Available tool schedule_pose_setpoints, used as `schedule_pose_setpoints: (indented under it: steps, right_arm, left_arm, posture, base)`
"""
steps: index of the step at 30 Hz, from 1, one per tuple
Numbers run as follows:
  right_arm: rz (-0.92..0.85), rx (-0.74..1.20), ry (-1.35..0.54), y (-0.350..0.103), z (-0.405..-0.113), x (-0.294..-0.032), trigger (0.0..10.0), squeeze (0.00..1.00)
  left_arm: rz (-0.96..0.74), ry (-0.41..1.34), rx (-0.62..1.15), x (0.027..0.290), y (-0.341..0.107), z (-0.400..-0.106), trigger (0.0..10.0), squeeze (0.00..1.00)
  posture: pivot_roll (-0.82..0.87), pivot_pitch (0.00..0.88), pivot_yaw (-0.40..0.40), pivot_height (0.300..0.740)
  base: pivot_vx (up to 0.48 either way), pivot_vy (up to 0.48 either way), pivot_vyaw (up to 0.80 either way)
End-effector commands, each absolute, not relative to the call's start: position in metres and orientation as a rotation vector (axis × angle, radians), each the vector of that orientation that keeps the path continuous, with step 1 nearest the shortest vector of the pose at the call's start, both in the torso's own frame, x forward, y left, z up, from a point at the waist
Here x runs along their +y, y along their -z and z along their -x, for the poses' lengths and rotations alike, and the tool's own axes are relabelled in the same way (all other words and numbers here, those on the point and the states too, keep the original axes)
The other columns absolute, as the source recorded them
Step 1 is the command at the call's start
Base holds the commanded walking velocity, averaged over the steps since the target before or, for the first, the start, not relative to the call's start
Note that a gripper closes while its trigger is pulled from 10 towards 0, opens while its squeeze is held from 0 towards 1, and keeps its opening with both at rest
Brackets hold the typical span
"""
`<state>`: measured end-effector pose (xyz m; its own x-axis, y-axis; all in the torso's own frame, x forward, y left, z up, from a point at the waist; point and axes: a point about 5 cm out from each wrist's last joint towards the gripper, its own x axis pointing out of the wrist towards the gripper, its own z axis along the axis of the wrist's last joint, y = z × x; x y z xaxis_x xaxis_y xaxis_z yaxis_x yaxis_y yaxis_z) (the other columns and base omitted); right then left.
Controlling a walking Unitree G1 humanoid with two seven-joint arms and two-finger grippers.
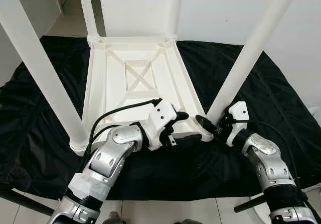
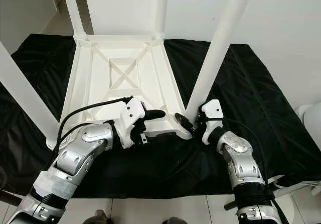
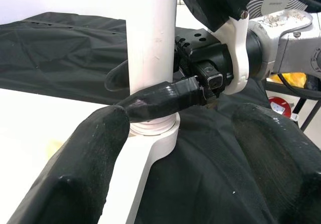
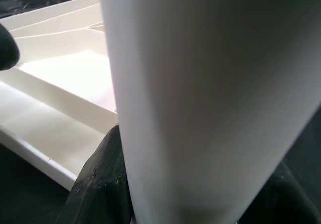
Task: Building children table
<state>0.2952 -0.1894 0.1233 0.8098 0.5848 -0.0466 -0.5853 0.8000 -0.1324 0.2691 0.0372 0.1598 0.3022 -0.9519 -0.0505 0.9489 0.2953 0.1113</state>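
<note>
Four white legs stand up from the upturned children's table top [image 1: 135, 78], which lies underside-up on a black cloth [image 1: 261, 98] spread over the table that carries it. Going left to right: the near left leg [image 1: 40, 73] rises from its corner socket at the near left corner of the top, with two more legs at the far corners. The left end effector [image 1: 175, 121] hovers at the near edge of the top, its fingers spread and holding nothing, pointed toward the near right corner. There the near right leg [image 1: 251, 48] sits in its socket [image 3: 153, 133], and the right end effector [image 1: 208, 123] is pinched on the base of this leg just above the socket; the left wrist view shows one black finger [image 3: 160, 96] wrapped across the front of the leg and another behind it. The step in hand looks like seating or screwing in this last leg. The next move likely calls for twisting or pressing the leg firmly home while the left end effector steadies the top's near edge, so the top does not slide on the cloth.
</note>
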Motion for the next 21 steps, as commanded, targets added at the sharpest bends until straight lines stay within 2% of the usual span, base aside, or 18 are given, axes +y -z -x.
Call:
schedule_pose_setpoints:
  steps: [1,6,9,10,12,14,20,21]
  right_arm:
    - [0.132,0.046,-0.585,-0.113,-0.292,-0.190,10.0,0.00]
    - [0.069,0.032,-0.399,-0.116,-0.293,-0.183,10.0,0.00]
    - [-0.018,0.014,-0.216,-0.120,-0.291,-0.171,10.0,0.00]
    - [-0.018,0.014,-0.216,-0.120,-0.291,-0.171,10.0,0.00]
    - [-0.083,0.021,-0.072,-0.119,-0.290,-0.167,10.0,0.00]
    - [-0.071,0.025,0.060,-0.116,-0.286,-0.161,10.0,0.00]
    - [-0.109,0.034,0.140,-0.113,-0.282,-0.153,10.0,0.00]
    - [-0.124,0.038,0.143,-0.112,-0.280,-0.143,10.0,0.00]
  left_arm:
    - [-0.123,1.276,-0.026,0.035,-0.161,-0.268,10.0,0.00]
    - [-0.119,1.276,-0.025,0.035,-0.160,-0.266,10.0,0.00]
    - [-0.115,1.275,-0.025,0.034,-0.159,-0.265,10.0,0.00]
    - [-0.115,1.275,-0.025,0.034,-0.159,-0.265,10.0,0.00]
    - [-0.115,1.276,-0.025,0.034,-0.159,-0.265,10.0,0.00]
    - [-0.112,1.273,-0.026,0.034,-0.159,-0.264,10.0,0.00]
    - [-0.111,1.271,-0.026,0.034,-0.158,-0.264,10.0,0.00]
    - [-0.112,1.272,-0.025,0.034,-0.158,-0.264,10.0,0.00]
  posture:
    - [0.02,0.000,-0.038,0.740]
    - [0.03,0.000,-0.051,0.740]
    - [0.03,0.000,-0.059,0.740]
    - [0.03,0.000,-0.059,0.740]
    - [0.03,0.000,-0.063,0.740]
    - [0.04,0.000,-0.069,0.740]
    - [0.04,0.000,-0.069,0.740]
    - [0.04,0.000,-0.073,0.740]
  base:
    - [0.000,0.000,0.00]
    - [0.000,0.000,0.00]
    - [0.000,0.000,0.00]
    - [0.000,0.000,0.00]
    - [0.000,0.000,0.00]
    - [0.000,0.000,0.00]
    - [0.000,0.000,0.00]
    - [0.000,0.000,0.00]
